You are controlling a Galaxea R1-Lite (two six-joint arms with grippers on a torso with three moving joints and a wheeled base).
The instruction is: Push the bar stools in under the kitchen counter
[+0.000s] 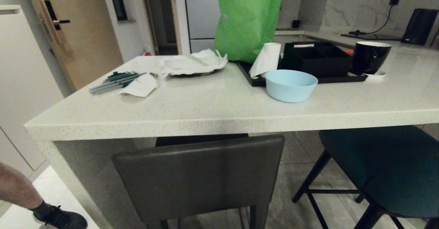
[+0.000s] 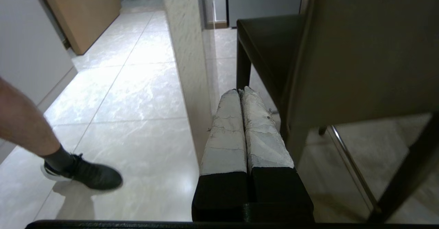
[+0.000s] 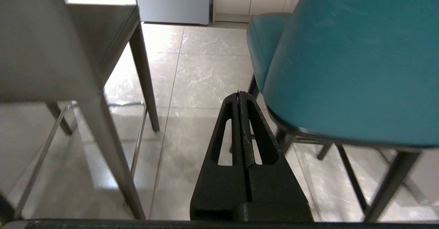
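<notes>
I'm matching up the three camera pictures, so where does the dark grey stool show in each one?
Head view: dark grey stool bottom centre, backrest below the counter edge.
Left wrist view: fills the right side.
Right wrist view: left side.
Shared landmark: the grey tiled floor.

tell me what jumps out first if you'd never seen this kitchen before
A bright green bag stands at the back of the speckled counter, with a pale blue bowl in front of it. Below the counter edge stand a dark grey stool and, to its right, a teal stool. A person's leg shows at lower left.
</notes>
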